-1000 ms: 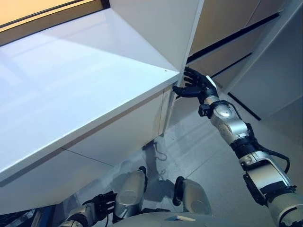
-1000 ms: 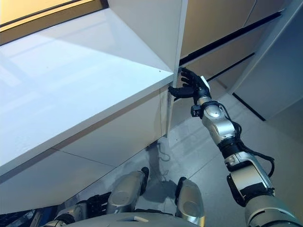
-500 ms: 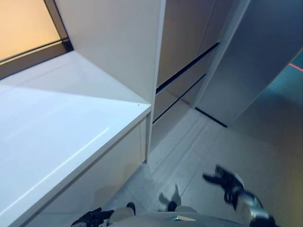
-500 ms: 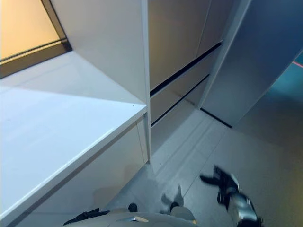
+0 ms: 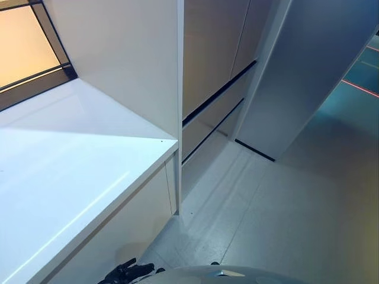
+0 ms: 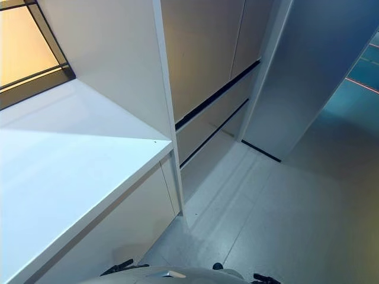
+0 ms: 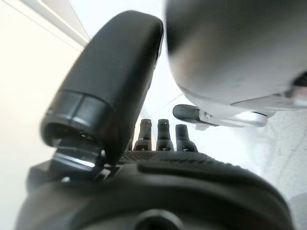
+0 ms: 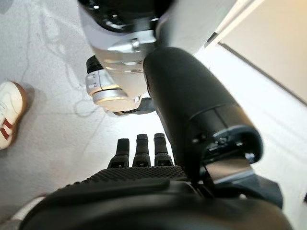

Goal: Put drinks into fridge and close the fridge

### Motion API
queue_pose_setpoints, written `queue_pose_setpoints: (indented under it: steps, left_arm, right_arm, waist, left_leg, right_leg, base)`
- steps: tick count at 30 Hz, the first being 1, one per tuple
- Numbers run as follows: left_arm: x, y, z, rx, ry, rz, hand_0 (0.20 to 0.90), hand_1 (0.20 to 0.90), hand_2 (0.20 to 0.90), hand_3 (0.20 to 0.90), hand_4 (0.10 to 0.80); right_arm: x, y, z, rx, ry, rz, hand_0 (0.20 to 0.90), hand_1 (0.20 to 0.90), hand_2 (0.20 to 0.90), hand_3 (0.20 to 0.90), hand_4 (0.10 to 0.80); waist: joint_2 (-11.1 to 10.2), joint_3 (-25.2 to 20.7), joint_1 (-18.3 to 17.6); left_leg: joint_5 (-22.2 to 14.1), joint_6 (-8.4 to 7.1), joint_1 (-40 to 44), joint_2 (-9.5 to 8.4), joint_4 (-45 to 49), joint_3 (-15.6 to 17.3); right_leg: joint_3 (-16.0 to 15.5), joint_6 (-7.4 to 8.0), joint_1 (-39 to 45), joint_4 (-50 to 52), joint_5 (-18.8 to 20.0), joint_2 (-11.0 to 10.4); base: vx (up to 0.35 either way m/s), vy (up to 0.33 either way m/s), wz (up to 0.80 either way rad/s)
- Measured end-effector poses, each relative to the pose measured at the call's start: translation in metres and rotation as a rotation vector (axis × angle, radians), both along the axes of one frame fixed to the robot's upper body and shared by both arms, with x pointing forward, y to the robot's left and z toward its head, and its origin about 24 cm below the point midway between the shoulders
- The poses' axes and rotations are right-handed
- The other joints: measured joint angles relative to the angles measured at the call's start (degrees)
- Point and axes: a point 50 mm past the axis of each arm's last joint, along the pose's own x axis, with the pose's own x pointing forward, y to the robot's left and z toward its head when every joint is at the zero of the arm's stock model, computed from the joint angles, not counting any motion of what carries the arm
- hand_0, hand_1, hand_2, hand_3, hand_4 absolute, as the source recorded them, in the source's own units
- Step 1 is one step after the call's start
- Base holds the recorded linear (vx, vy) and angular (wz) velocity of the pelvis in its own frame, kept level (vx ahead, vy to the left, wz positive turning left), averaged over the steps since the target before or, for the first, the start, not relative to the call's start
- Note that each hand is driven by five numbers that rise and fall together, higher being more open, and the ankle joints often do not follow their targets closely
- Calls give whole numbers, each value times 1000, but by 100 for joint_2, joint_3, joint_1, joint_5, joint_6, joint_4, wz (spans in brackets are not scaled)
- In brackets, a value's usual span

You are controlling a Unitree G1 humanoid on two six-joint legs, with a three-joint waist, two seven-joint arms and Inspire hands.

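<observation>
Beside the white counter (image 5: 77,154), tall cupboard doors (image 5: 207,53) are sitting shut. No drinks are showing anywhere. Both hands are hanging low, left hand (image 7: 158,139) and right hand (image 8: 139,148), fingers straight, holding nothing. Drinks will probably feel smooth and slippery, so grab around the middle.

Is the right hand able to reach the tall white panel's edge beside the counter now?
Probably not: the right hand hangs low, fingers straight toward the floor, well below the white panel and its edge.

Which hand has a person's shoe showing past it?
The right hand: a white, red-striped shoe shows on the floor beyond it; none by the left hand.
</observation>
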Motion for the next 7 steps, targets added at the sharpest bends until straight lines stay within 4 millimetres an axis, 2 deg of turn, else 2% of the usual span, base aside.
queue_pose_setpoints:
  steps: [7]
  left_arm:
    - [1,-2,0,-5,0,-7,900,900,900,900,800]
  right_arm:
    - [-3,-1,0,3,17,28,900,900,900,900,800]
  waist:
    - [27,-35,38]
  left_leg:
    - [-6,-7,0,10,-24,9]
  right_leg:
    - [4,-3,0,-1,1,8]
  base:
    - [0,0,0]
